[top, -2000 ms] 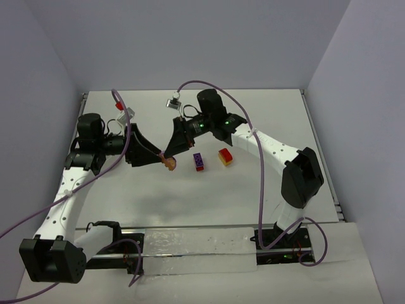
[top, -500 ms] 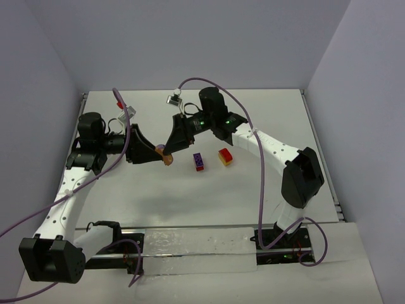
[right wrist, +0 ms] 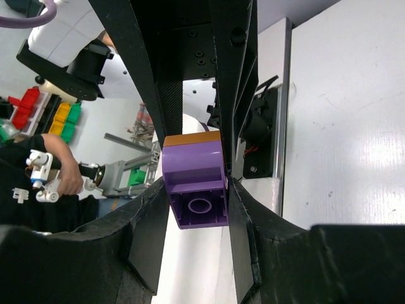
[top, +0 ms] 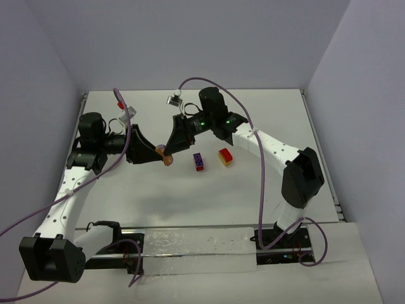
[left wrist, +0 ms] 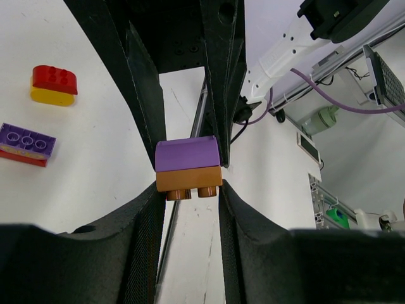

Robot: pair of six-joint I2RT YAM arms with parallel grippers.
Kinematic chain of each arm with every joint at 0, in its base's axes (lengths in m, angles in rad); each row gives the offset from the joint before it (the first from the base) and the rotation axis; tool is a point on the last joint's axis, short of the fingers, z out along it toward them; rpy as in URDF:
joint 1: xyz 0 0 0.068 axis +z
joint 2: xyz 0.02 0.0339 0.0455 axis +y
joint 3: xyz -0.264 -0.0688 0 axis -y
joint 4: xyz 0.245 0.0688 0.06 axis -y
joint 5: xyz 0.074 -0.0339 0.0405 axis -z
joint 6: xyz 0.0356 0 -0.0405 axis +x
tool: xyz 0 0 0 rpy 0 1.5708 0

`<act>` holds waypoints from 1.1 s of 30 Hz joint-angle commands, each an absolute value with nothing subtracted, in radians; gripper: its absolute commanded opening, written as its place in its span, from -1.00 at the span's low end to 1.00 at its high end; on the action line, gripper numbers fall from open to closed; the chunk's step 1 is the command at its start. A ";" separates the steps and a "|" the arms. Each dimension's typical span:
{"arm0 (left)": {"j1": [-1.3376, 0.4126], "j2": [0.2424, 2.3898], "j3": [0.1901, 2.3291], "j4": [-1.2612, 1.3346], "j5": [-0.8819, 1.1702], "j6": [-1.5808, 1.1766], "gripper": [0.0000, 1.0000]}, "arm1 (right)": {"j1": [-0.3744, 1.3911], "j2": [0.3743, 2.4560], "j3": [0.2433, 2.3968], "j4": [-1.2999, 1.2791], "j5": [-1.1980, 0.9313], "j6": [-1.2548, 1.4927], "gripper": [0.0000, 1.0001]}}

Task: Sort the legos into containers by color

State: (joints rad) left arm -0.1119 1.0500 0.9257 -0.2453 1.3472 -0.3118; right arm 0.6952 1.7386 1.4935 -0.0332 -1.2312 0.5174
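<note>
Jaws of the left gripper [left wrist: 188,187] are narrowed to 1 brick's width and clamp the orange brick [left wrist: 188,178] by its 2 sides. The left arm [top: 63,202] bends at the far left and its forearm points across toward the middle of the table [top: 253,190]. Jaws of the right gripper [right wrist: 196,202] stand at much the same narrow gap and clamp the purple brick [right wrist: 193,164]. The right arm [top: 272,149] reaches far out and folds back, so its gripper meets the left one tip to tip.

The 2 held bricks are pressed together as 1 stack, orange in the left jaws and purple in the right jaws, above the table.

A purple-on-red brick [top: 199,162] lies flat on the table near the jaws, on the right arm's side of them. A red-and-yellow brick [top: 225,156] lies just beyond it, farther from the jaws. Neither touches a gripper, and the 2 are apart from each other.
</note>
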 commanded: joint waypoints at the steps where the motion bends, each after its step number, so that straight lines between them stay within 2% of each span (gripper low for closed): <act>1: -0.114 1.041 0.943 -0.249 1.386 -0.259 -1.00 | 0.673 1.721 1.532 -0.091 -1.214 0.488 -1.00; 18: -0.092 1.040 0.989 -0.522 1.358 -0.011 -1.00 | 0.588 1.692 1.518 -0.194 -1.224 0.401 -1.00; 21: -0.080 1.050 1.023 -0.595 1.327 0.087 -1.00 | 0.581 1.689 1.522 -0.220 -1.209 0.371 -1.00; 23: -0.046 1.072 1.086 -0.744 1.274 0.229 -1.00 | 0.576 1.687 1.524 -0.238 -1.190 0.354 -1.00; 26: 0.052 1.089 1.175 -0.924 1.179 0.381 -1.00 | 0.576 1.694 1.545 -0.295 -1.131 0.317 -1.00; 30: 0.331 1.157 1.292 -1.142 1.039 0.622 -1.00 | 0.583 1.716 1.604 -0.383 -1.037 0.254 -1.00; 33: 0.519 1.245 1.385 -1.269 1.012 0.778 -1.00 | 0.595 1.735 1.640 -0.440 -0.973 0.221 -1.00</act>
